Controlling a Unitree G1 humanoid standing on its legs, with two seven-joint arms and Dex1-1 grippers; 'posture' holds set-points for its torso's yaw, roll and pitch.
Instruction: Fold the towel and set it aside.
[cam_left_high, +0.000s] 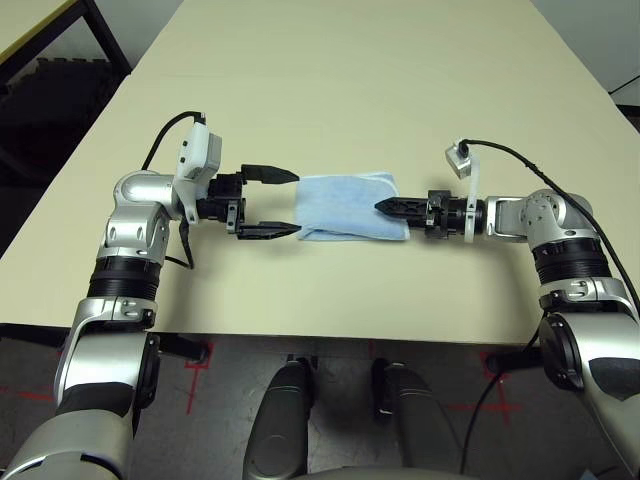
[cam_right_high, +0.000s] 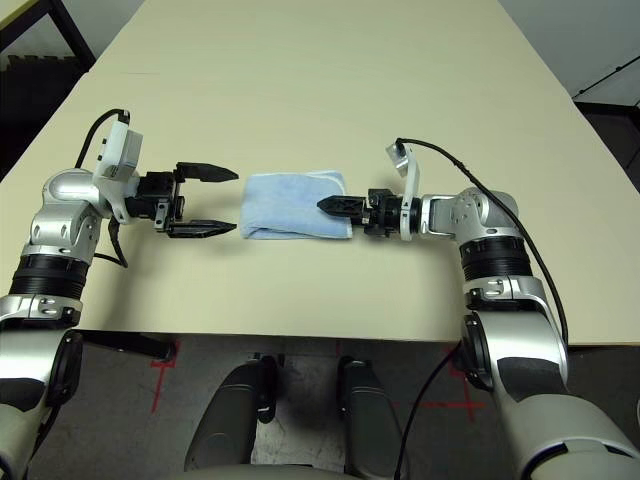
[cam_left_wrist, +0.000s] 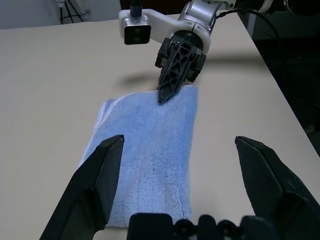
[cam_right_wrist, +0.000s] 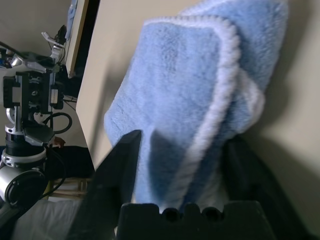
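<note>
On the cream worktop (cam_left_high: 330, 90), we pinch the folded light blue terry towel (cam_left_high: 345, 208).
Right claw (cam_left_high: 388, 207) must bite both hemmed layers; left claw (cam_left_high: 270, 202) waits spread.

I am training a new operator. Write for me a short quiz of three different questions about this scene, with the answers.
1. True or false: the left gripper holds the towel.
2. Which gripper has its fingers around the towel's edge? A. left B. right
3. Fill in: the folded towel lies on the ____.

Key:
1. False; it stands open beside the towel, apart from it.
2. B; the right gripper is at the towel's end, a finger on each side of the edge.
3. table
</note>
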